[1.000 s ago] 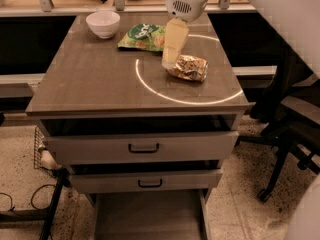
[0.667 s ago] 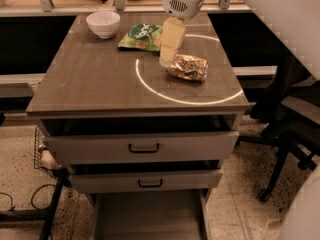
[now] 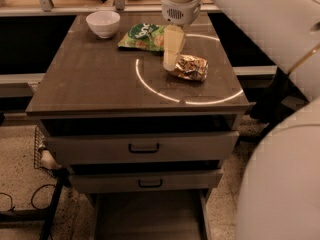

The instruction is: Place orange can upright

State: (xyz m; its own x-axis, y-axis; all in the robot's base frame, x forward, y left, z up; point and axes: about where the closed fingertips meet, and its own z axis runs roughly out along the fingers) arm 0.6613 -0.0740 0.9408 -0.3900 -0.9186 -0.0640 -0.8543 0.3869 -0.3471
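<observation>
The orange can lies on its side on the wooden table, right of the middle, inside a bright ring of light. It is crumpled and shiny gold-orange. My gripper hangs down from the white wrist and stands just left of the can's left end, close to it or touching it. It holds nothing that I can see.
A white bowl stands at the table's back left. A flat green snack bag lies behind the gripper. Three drawers sit under the tabletop. My white arm fills the right side. Cables lie on the floor at left.
The gripper has shifted very slightly to the left and stays low beside the can. The can still lies on its side in the same place.
</observation>
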